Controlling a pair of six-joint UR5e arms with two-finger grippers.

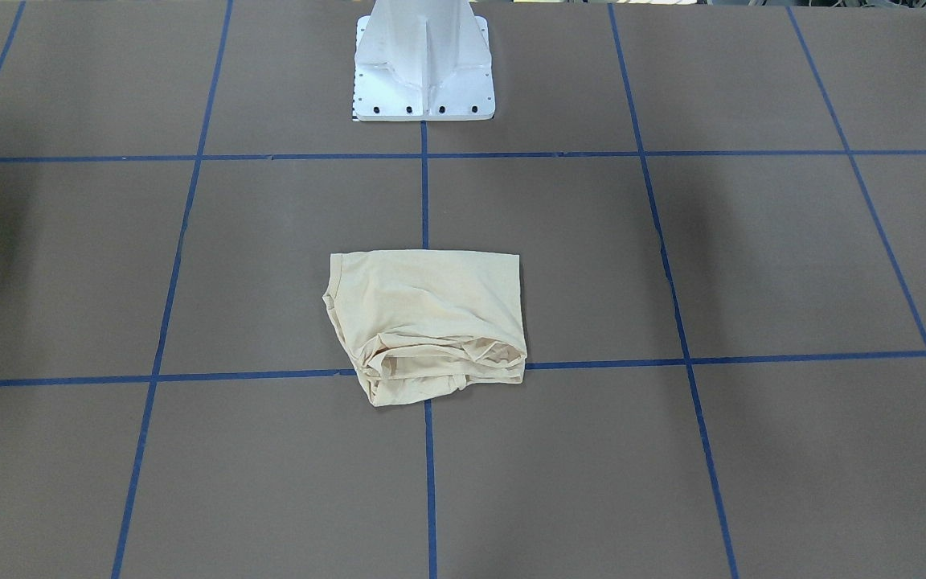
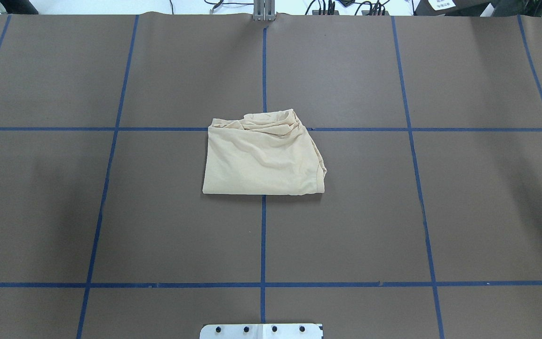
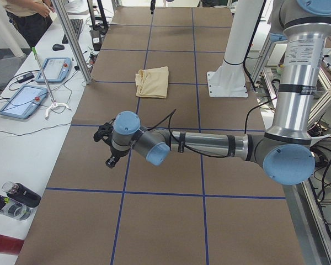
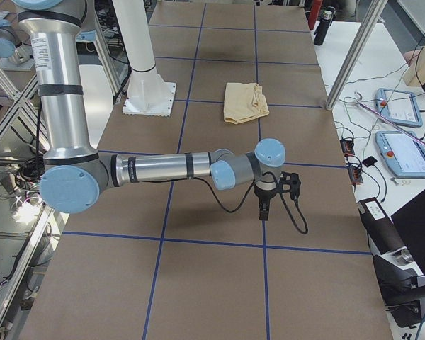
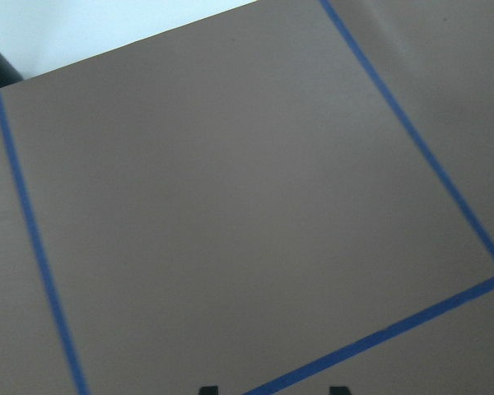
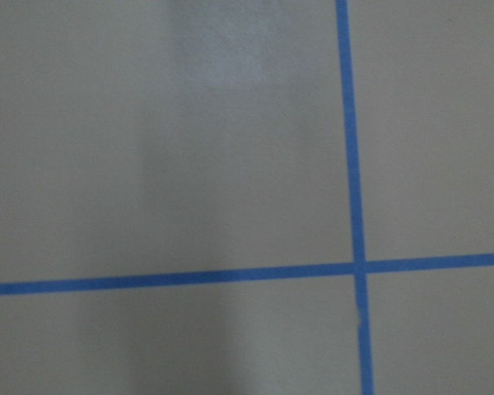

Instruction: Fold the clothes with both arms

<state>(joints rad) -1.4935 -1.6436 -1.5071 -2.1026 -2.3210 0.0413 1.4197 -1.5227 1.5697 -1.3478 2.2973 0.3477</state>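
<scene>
The cream-yellow shirt [image 1: 427,322] lies folded into a compact rectangle at the table's middle, with bunched layers along its far edge in the overhead view [image 2: 264,160]. Its print and neck label are hidden. It also shows in the side views [image 3: 153,83] [image 4: 244,101]. My left gripper [image 3: 106,149] hangs over bare table far from the shirt, near the table's left end. In the left wrist view its two fingertips [image 5: 206,389] stand apart with nothing between them. My right gripper [image 4: 263,209] hangs over bare table near the right end; I cannot tell whether it is open or shut.
The white pedestal base [image 1: 424,72] stands at the robot's side of the brown table, which is marked with blue tape lines [image 2: 264,235]. Control tablets [image 3: 30,88] and bottles [image 3: 14,201] lie on side benches beyond the table's edge.
</scene>
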